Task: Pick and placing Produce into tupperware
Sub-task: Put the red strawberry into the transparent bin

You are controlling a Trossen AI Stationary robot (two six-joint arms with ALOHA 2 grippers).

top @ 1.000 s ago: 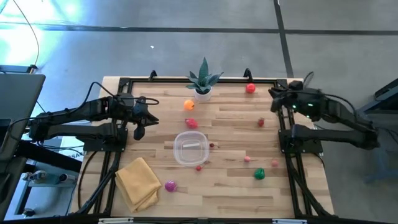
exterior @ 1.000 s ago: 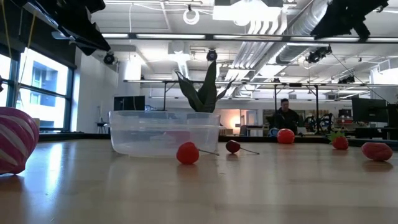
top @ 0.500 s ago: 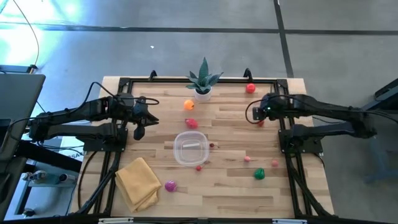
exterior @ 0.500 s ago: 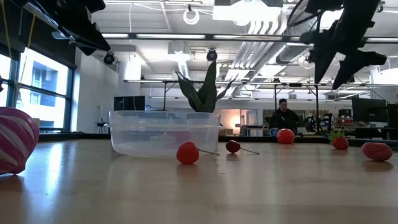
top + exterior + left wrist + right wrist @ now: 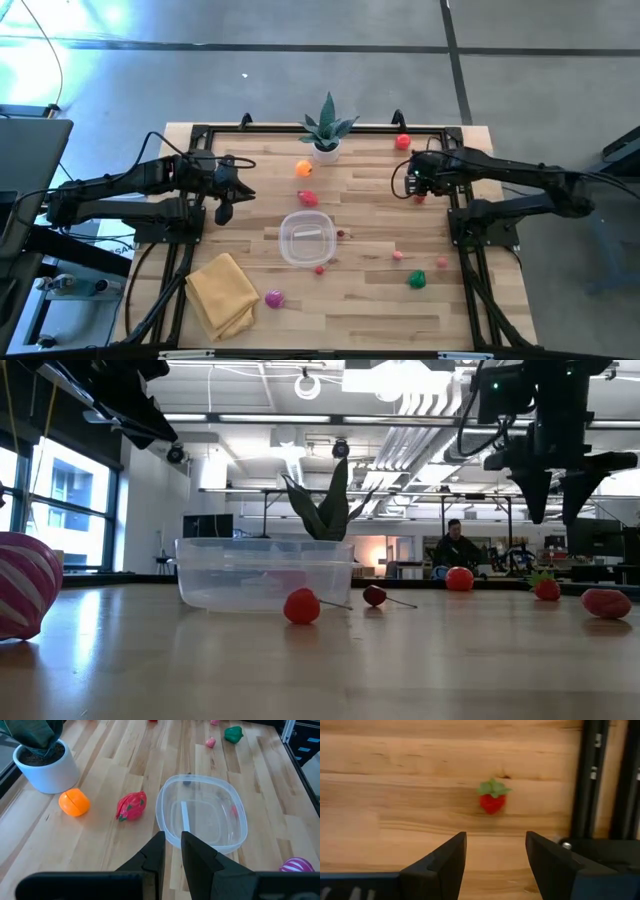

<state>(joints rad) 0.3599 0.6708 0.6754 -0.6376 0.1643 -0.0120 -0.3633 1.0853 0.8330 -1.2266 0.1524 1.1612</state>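
Right end effector [image 5: 417, 187] hangs over the right side of the tabletop [image 5: 370, 300] in the high view, just above a small red strawberry [image 5: 420, 198]. Its two fingers are spread apart and empty. The right wrist view shows the strawberry [image 5: 492, 800] with its green leaves lying on bare wood, ahead of the gap between the dark fingers [image 5: 440, 862]. In the low view this end effector [image 5: 556, 510] hangs at the upper right of the frame, fingertips pointing down, clear of the wood.

Left end effector [image 5: 222, 210] sits at the left of the high view, beyond the upper left of the tupperware [image 5: 306, 238]. Its fingers are nearly pressed together with nothing between them, as the left wrist view shows [image 5: 171, 855].

The tupperware lies at the centre of the high view, clear and round-cornered, and looks empty. Produce is scattered around it:
- an orange piece [image 5: 304, 169] and a red-pink piece [image 5: 308, 198] above it
- a red ball [image 5: 403, 142] near the top edge
- a small dark cherry [image 5: 341, 235] just to its right
- a small red piece [image 5: 320, 269] just below it
- a pink piece [image 5: 397, 256] and a green piece [image 5: 416, 281] at lower right
- a striped magenta piece [image 5: 273, 298] at lower left, beside the folded yellow cloth [image 5: 222, 292]

A potted plant [image 5: 326, 130] stands at the top centre.
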